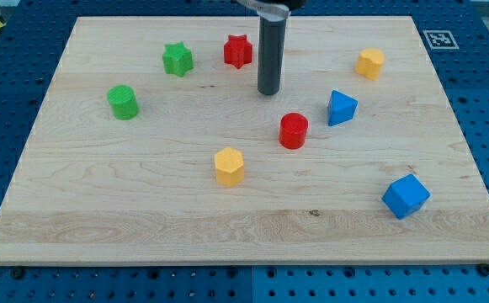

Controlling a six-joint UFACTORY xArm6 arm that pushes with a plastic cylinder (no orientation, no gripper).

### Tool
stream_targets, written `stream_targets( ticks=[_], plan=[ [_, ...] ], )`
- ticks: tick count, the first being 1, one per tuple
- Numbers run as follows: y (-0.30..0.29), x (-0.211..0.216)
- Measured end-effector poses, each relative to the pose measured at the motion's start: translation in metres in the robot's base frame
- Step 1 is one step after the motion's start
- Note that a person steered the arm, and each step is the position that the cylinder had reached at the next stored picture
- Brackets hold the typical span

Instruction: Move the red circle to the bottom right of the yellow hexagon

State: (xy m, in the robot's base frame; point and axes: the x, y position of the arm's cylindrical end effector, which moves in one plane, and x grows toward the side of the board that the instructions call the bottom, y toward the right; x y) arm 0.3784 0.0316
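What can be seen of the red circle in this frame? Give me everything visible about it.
The red circle is a short, solid-looking red cylinder, matte like plastic, standing upright on its flat end on the wooden board, a little right of centre. Nothing touches it. My tip sits apart from it, toward the view's top and slightly left. The yellow hexagon lies toward the view's bottom left of it, and the blue triangular block is to its upper right.

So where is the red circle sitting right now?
The red circle sits near the board's middle, up and to the view's right of the yellow hexagon, left of the blue triangle, just below my tip.
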Motion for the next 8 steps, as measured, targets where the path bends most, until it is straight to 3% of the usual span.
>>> stream_targets(
  ticks=[5,8],
  plan=[
    [0.059,0.106],
    [0.047,0.123]
  ],
)
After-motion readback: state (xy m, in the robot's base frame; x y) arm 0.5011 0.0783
